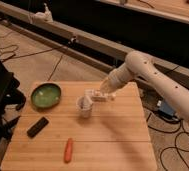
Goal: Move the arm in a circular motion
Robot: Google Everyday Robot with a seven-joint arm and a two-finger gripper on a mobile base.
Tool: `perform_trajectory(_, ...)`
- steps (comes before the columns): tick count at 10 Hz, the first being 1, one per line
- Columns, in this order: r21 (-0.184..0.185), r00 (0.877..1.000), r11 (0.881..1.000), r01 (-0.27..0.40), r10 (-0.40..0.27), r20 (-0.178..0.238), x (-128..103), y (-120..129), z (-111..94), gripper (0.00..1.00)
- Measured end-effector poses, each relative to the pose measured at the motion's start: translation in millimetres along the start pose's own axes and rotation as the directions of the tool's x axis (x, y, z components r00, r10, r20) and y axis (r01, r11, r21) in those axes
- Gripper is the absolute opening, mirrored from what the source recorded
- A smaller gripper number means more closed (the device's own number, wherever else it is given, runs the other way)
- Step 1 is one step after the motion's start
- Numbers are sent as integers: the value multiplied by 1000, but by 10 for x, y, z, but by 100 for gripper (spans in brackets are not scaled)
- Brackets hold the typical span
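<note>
The arm (155, 76), thick cream tubes w/ small dark dots, enters from the 3 o'clock side of the view. It climbs to a rounded joint near the table's far right corner, then angles down & left, tapering to a narrow tip.

The gripper (107, 88) sits at that tip, over the far edge of the wooden table (118, 145), at approx. 1 o'clock from the table's centre. Fingers are clenched. Can't tell whether anything is pinched between them.

Below and left of the tip lies a small white object (98, 95) on the tabletop. Whether it touches the tip can't be judged.

A white cup (84, 107) stands upright next to that object, at 12 o'clock from centre, w/ something sticking up out of it.

Other items on the table:
- green bowl (46, 95) at 10 o'clock, near the far left corner
- black remote-like bar (37, 127) at 9 o'clock, lying diagonal
- carrot (68, 150) at 7 o'clock, near the front edge, lengthwise toward the camera

All three sit well apart from the gripper. Dark cables (180, 145) trail over the floor to the right of the table.
</note>
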Motion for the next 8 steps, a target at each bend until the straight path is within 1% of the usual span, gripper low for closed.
perform_trajectory(1,17,999,999,-37,38,-19,163,89,-106,0)
perform_trajectory(2,50,995,995,-87,89,-47,390,165,-262,0)
perform_trajectory(3,91,988,988,-128,135,-72,598,165,-425,0)
perform_trajectory(4,120,984,982,-147,158,-85,706,116,-529,0)
perform_trajectory(5,152,978,975,-164,181,-102,826,32,-643,0)
perform_trajectory(6,174,975,970,-167,189,-115,878,-99,-709,0)
perform_trajectory(7,185,974,969,-166,190,-121,894,-211,-724,0)
perform_trajectory(8,195,974,968,-161,188,-128,890,-411,-703,0)
